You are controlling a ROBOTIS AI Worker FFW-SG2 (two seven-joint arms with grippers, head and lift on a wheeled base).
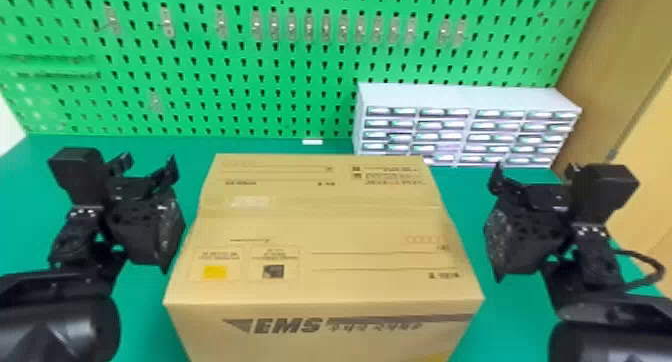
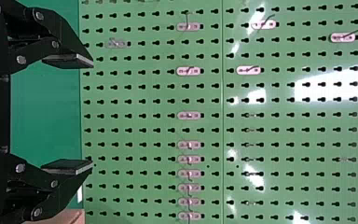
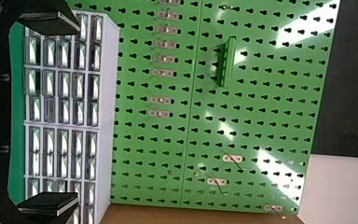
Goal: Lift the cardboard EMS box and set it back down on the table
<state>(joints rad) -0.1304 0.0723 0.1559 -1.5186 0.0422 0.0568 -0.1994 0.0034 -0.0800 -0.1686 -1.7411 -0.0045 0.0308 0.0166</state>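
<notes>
A rectangular tan cardboard EMS box (image 1: pixel 325 231), seamed across its top, sits at lower center on a flat green bench (image 1: pixel 142 306) between the black left gripper (image 1: pixel 148 168) and right gripper (image 1: pixel 535 170), both pairs of jaws wide apart and empty.

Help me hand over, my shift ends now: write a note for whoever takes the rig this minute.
Left gripper: open and empty, beside the box's left side.
Right gripper: open and empty, off its right side, with a strip of table showing between.
Box: between the two arms, top closed, with neither gripper holding it; it seems to rest on the green table. The drawer cabinet stands behind it, to the right.
Done: no lift is under way; whether one has already been made, I can't tell.
Left: if none has, probably close in from both sides, lift, and set it back down.
</notes>
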